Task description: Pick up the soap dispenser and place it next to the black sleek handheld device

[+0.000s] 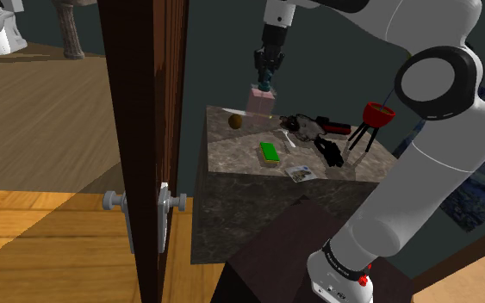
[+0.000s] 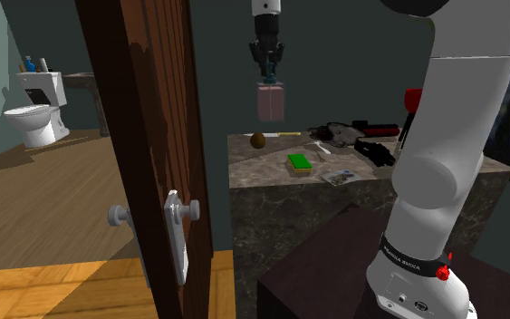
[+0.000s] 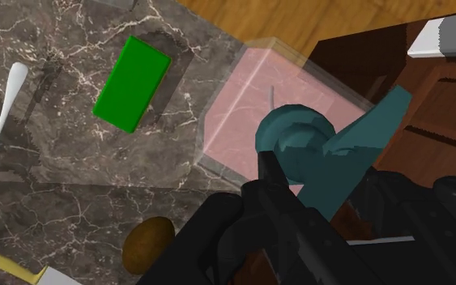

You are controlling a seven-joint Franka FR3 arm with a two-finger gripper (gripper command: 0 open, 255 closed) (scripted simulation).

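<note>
Under the hand [image 1: 267,83], seemingly clasped, soap dispenser [image 1: 260,103]

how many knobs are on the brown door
2. One grey round door knob sticks out from the dark brown door toward the shoulder view's left; the second grey knob sticks out on its opposite face, toward the stone counter.

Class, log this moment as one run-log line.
gripper: shut on soap dispenser by its teal pump | soap dispenser: clear above marble counter | placement: not yet done
</note>
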